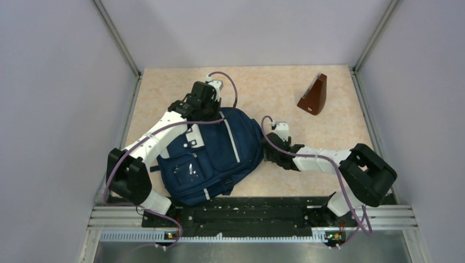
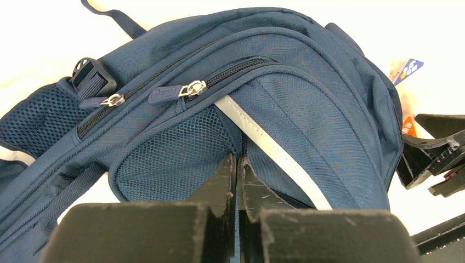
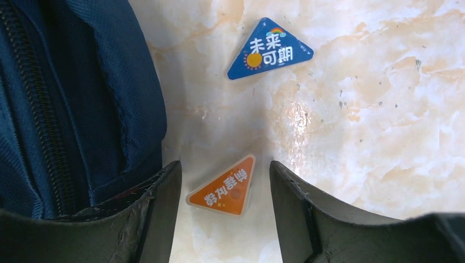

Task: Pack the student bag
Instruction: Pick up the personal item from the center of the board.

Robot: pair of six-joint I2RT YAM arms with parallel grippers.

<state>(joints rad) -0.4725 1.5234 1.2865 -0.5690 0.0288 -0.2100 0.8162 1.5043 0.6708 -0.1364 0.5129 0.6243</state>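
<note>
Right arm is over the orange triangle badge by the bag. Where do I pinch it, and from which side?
From above at a slant: the orange triangle badge lies flat on the table, so only its thin edges offer grip. Close on the two side edges that the open right gripper straddles, watching the student bag close beside one finger.

I see the student bag (image 2: 318, 109) as matt woven navy cloth with open mesh panels (image 2: 170, 164) and shiny metal zip pulls (image 2: 193, 87). The bench (image 3: 384, 137) looks polished and marbled; the blue tag (image 3: 268, 50) and orange tag (image 3: 224, 190) look like glossy plastic.
</note>
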